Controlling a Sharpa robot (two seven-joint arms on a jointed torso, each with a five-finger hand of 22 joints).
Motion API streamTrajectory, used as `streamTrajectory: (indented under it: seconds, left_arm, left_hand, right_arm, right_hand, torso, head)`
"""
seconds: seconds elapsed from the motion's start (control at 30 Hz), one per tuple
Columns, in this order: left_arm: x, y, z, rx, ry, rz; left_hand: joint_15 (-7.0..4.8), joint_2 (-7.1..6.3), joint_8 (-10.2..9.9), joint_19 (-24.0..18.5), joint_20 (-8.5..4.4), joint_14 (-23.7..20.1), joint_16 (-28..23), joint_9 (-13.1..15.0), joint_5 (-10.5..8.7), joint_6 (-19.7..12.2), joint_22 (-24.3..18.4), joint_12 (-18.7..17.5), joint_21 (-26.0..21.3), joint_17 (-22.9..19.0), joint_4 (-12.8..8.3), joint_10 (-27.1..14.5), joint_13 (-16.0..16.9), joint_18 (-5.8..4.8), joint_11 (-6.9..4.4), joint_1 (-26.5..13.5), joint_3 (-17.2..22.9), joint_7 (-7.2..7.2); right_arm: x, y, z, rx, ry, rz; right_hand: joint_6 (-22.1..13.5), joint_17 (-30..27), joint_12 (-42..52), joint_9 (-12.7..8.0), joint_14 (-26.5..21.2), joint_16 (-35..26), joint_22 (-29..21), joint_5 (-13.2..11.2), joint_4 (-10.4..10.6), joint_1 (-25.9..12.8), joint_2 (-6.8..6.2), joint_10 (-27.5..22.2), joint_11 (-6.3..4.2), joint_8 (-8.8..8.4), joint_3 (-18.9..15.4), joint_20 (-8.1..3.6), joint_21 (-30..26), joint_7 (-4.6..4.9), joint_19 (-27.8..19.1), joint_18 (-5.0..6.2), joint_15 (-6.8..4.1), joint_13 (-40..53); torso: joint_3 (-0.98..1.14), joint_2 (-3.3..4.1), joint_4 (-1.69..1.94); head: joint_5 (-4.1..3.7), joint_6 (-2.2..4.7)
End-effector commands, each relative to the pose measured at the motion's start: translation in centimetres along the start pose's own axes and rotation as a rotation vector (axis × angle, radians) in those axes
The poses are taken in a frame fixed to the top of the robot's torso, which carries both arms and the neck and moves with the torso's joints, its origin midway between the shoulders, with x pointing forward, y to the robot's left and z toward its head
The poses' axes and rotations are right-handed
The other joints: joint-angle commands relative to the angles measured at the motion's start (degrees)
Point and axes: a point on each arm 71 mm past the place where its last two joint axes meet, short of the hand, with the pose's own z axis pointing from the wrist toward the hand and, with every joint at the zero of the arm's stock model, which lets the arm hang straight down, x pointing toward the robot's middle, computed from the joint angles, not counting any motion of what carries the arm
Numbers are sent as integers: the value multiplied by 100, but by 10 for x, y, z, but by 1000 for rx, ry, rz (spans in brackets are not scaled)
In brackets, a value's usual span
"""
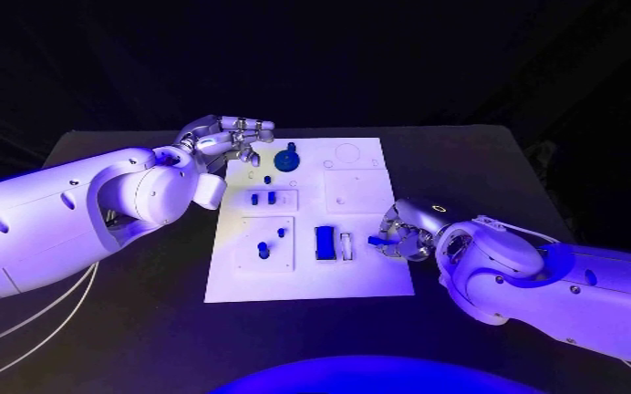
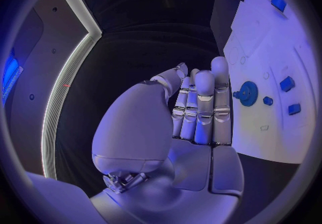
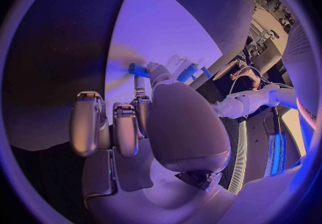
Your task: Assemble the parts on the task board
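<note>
The right hand (image 1: 401, 234) pinches a small blue part (image 1: 377, 241) at the white board's (image 1: 309, 280) right edge. The left hand (image 1: 226, 137) hovers near the blue gear (image 1: 287, 159), fingers (image 2: 203, 107) straight, together and holding nothing.

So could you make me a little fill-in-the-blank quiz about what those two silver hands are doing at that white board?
1. The small blue part is pinched by the robot's ____ hand.
2. The round blue gear-shaped part lies on the white task board nearest the ____ hand.
3. The left hand holds ____.
4. The black table carries a board coloured ____.

Missing words: right; left; nothing; white
</note>
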Motion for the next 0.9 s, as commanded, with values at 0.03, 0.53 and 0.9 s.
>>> streamTrajectory:
  seconds: [0.03,0.53,0.9]
  left_arm:
    - [3,-1,1,6,21,1]
    - [5,-1,1,6,26,0]
    - [5,-1,1,6,27,0]
  left_hand:
    - [-3,-1,39,3,54,-37,30,-6,18,-36,-8,23,-37,-1,7,-33,8,79,-6,-41,-40,12]
    - [-3,5,42,4,54,-37,34,-7,18,-39,-8,28,-38,1,3,-38,10,80,-7,-35,-37,11]
    - [-3,5,42,4,54,-37,34,-7,18,-39,-8,28,-38,1,3,-38,10,80,-7,-35,-37,11]
  right_arm:
    - [-4,7,-2,9,-24,136]
    - [6,25,5,-10,75,279]
    - [18,28,13,24,155,285]
  right_hand:
    - [36,1292,20,59,559,31,1174,37,-3,32,56,16,-29,22,50,-41,53,-5,241,-99,-43,-80]
    - [43,1288,36,112,558,28,1162,38,191,-277,-63,38,-19,35,205,-35,1,5,230,-90,-34,-62]
    - [147,1318,102,184,566,43,1177,208,388,-1040,-108,94,-22,93,-44,-30,65,-7,252,-100,-34,-13]
  torso:
    - [2,6,1]
    - [-1,5,2]
    - [-1,8,-5]
  head:
    - [-2,-2]
    - [-6,-9]
    - [6,-38]
